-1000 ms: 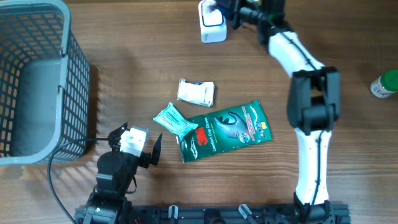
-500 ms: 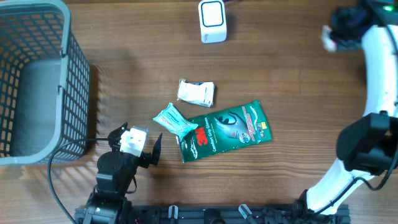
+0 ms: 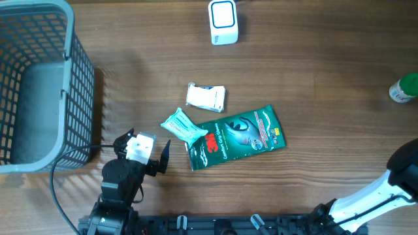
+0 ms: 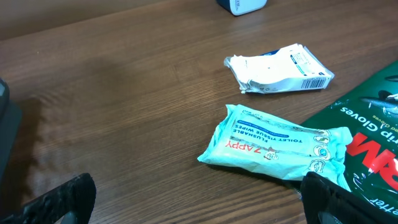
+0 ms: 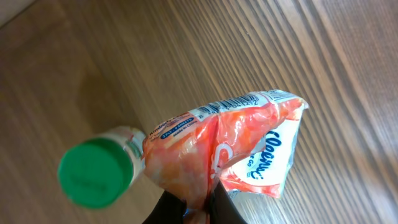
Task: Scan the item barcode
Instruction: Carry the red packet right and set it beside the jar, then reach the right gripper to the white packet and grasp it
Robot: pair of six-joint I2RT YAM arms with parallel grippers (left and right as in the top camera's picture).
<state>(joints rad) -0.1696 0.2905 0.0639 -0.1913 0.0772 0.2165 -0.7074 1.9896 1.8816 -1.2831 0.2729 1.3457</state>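
Note:
My right gripper [image 5: 198,208] is shut on an orange and white tissue packet [image 5: 217,149], pinching its crumpled lower edge. The packet hangs over the wooden table, just above and beside a bottle with a green cap [image 5: 93,171]. A barcode can be made out on the packet. Overhead, only part of the right arm [image 3: 392,189] shows at the lower right edge; its gripper and the packet lie outside that view. The white scanner [image 3: 223,21] stands at the table's far edge. My left gripper [image 3: 145,150] rests open near the front left, with nothing between its fingers [image 4: 68,199].
A white packet [image 3: 206,96], a teal wipes pack [image 3: 183,126] and a green gloves pack [image 3: 238,137] lie mid-table. A grey plastic basket [image 3: 39,85] stands at the left. The green-capped bottle [image 3: 405,88] sits at the right edge.
The right arm swung away from the scanner to the right with the packet and left the overhead view. The left arm stayed still.

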